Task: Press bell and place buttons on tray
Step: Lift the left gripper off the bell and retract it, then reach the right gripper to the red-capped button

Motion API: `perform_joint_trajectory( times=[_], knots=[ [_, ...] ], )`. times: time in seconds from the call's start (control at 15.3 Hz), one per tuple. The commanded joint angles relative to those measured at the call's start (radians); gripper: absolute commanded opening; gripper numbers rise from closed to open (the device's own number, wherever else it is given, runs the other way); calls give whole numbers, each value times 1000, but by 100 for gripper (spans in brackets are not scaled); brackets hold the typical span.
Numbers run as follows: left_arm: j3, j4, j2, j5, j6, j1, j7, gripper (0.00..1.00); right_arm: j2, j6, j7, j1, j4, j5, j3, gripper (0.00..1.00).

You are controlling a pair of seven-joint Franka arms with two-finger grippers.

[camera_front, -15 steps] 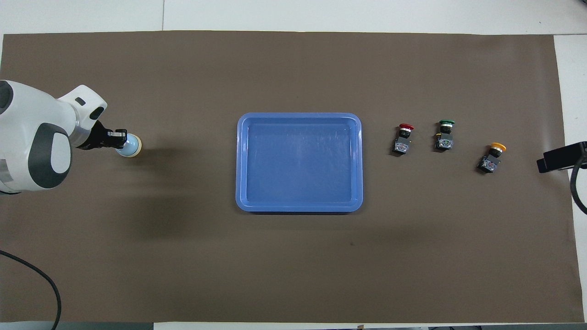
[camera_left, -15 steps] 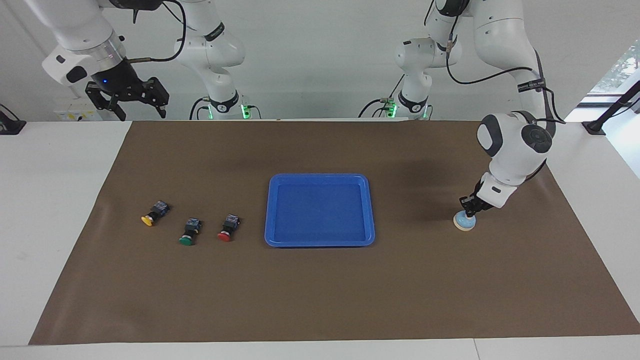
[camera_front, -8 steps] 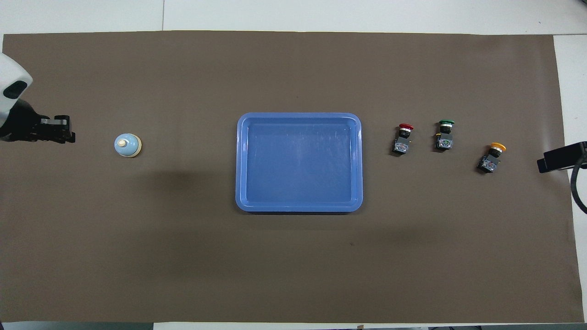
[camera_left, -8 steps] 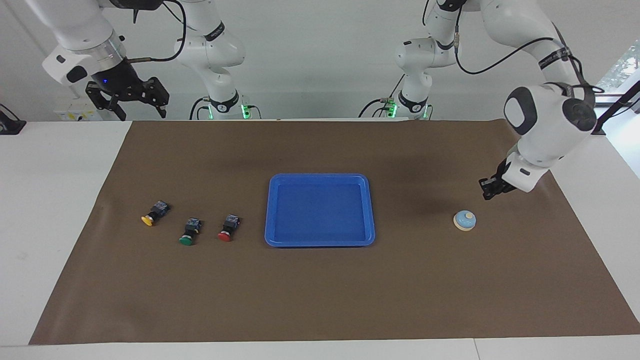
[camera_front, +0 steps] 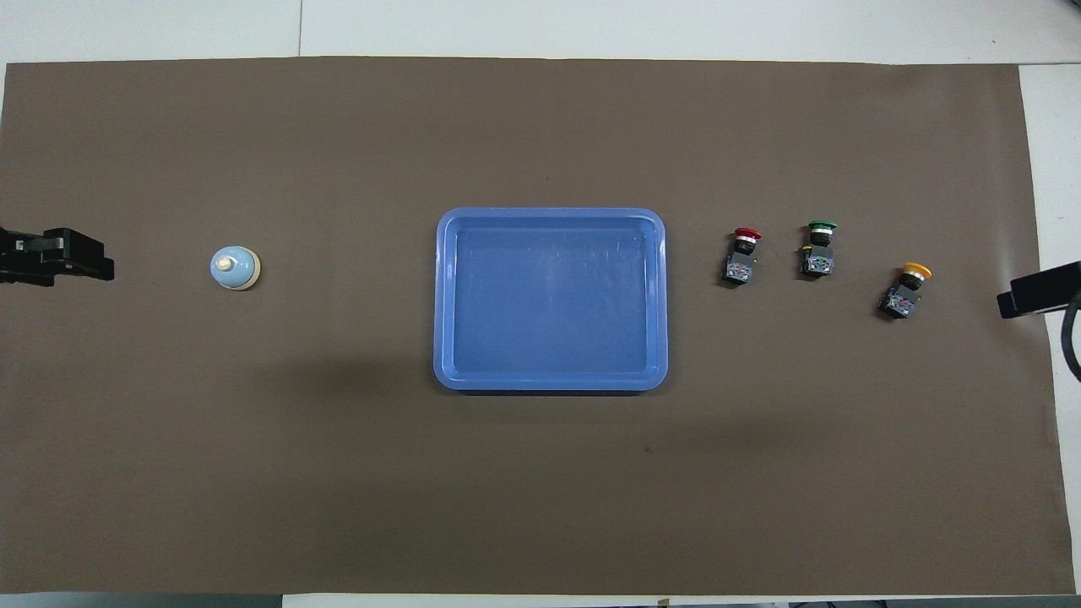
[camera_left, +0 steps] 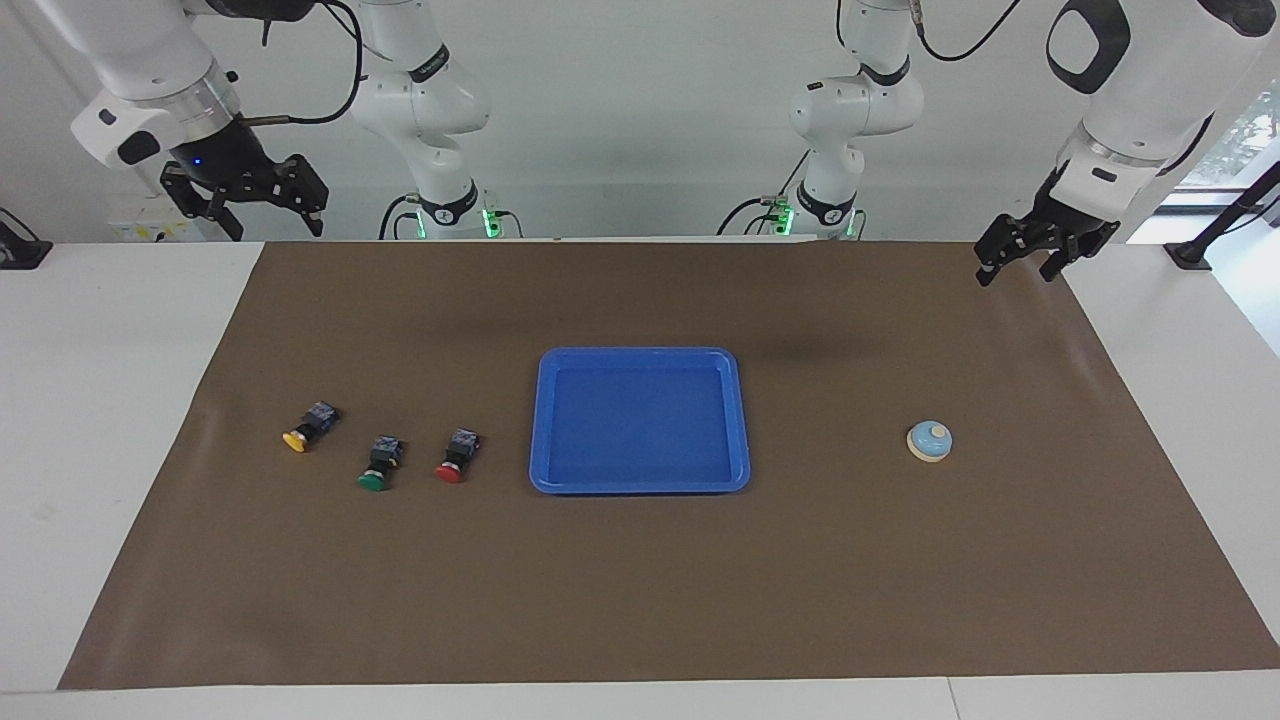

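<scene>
The light blue bell (camera_left: 930, 441) (camera_front: 235, 268) stands alone on the brown mat toward the left arm's end. My left gripper (camera_left: 1015, 274) hangs open and empty, raised over the mat's edge at that end, well clear of the bell. The blue tray (camera_left: 640, 420) (camera_front: 549, 295) lies at the mat's middle with nothing in it. Three buttons lie on their sides toward the right arm's end: red (camera_left: 452, 460) (camera_front: 743, 255), green (camera_left: 378, 466) (camera_front: 819, 249), yellow (camera_left: 308, 427) (camera_front: 905, 289). My right gripper (camera_left: 278, 230) waits open, raised over the mat's edge at its own end.
A brown mat (camera_left: 640, 600) covers most of the white table (camera_left: 110, 400). The two arm bases (camera_left: 450, 205) stand at the table's edge on the robots' end. Black mounts (camera_left: 20, 250) sit at the table's corners.
My left gripper has lifted off the bell's knob, opened, and risen back toward the mat's edge. The bell stays in place. The right arm has barely moved.
</scene>
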Motion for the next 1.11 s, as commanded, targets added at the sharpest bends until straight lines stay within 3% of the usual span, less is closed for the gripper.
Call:
perform_joint_trajectory(
  times=[0.0,0.26,0.72,1.05],
  knots=[
    [-2,10,-2,0,-27,4,8,100,-18,-5,-16,-12,-20,0,5,100],
    [-4,44,10,0,-91,2,11,100,-43,49,38,6,-82,-1,13,100],
    [-5,33,1,-2,-125,-9,84,100,-63,406,282,135,-358,-1,20,100],
    [-5,30,0,-2,-117,-10,126,100,107,613,421,175,-377,-1,20,100]
  ],
)
